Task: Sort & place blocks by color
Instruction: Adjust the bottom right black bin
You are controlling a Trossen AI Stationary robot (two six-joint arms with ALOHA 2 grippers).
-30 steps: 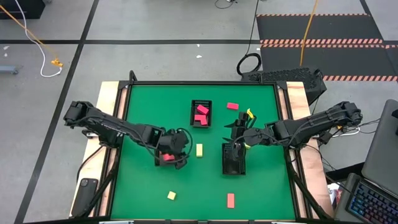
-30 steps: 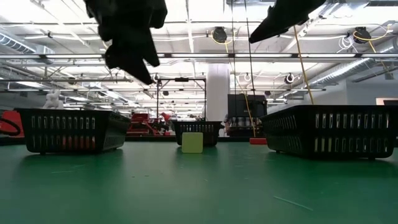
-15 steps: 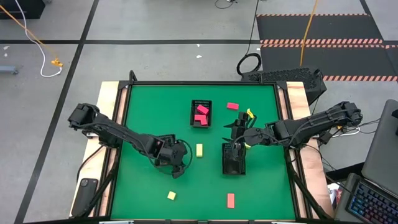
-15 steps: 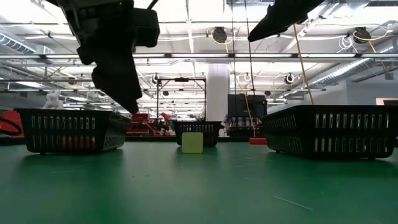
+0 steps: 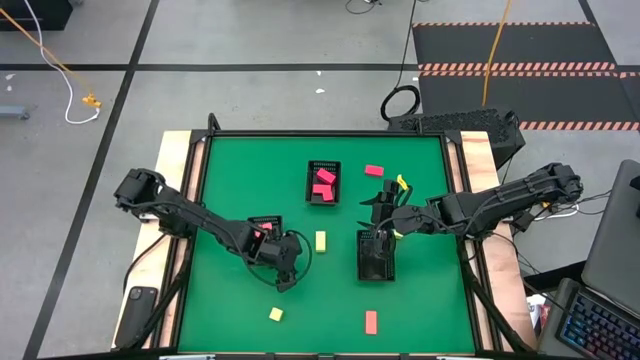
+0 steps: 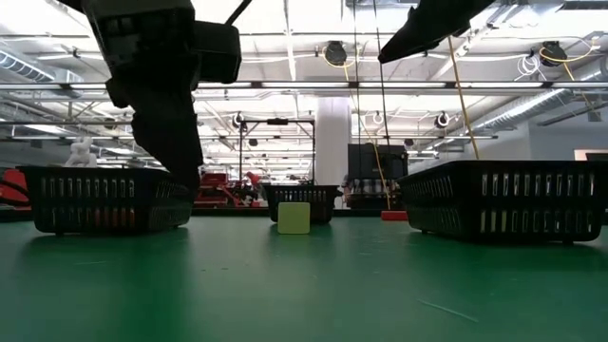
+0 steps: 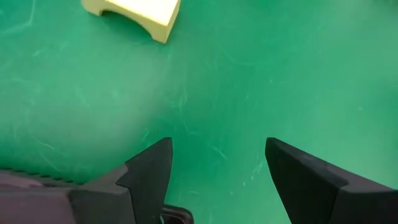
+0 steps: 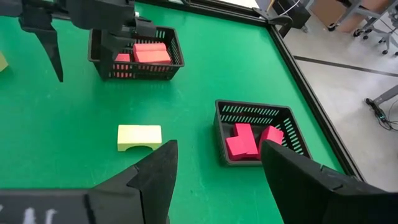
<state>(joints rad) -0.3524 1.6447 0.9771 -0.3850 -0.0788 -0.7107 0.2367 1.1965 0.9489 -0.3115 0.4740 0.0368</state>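
My left gripper (image 5: 284, 280) (image 7: 217, 149) is open and empty, low over bare mat just near-right of the left black tray (image 5: 265, 222) (image 6: 104, 198), which holds pink-red blocks (image 8: 148, 52). A pale yellow arch block (image 7: 134, 12) lies flat on the mat ahead of its fingers, probably the one mid-table. My right gripper (image 5: 385, 215) (image 8: 217, 155) hangs open and empty above the far end of the right tray (image 5: 376, 255). Another yellow block rests near the near edge. The far tray (image 5: 323, 182) (image 8: 255, 134) holds pink-red blocks.
A salmon-orange bar (image 5: 371, 321) lies by the near edge, and a pink-red block (image 5: 374, 170) lies right of the far tray. Bare green mat spreads between the trays and along the near edge. Wooden side rails (image 5: 176, 200) border the table.
My left gripper has swung from above the left tray toward the near edge and come down close to the mat, uncovering the tray's far part. My right arm has kept still. No block has moved.
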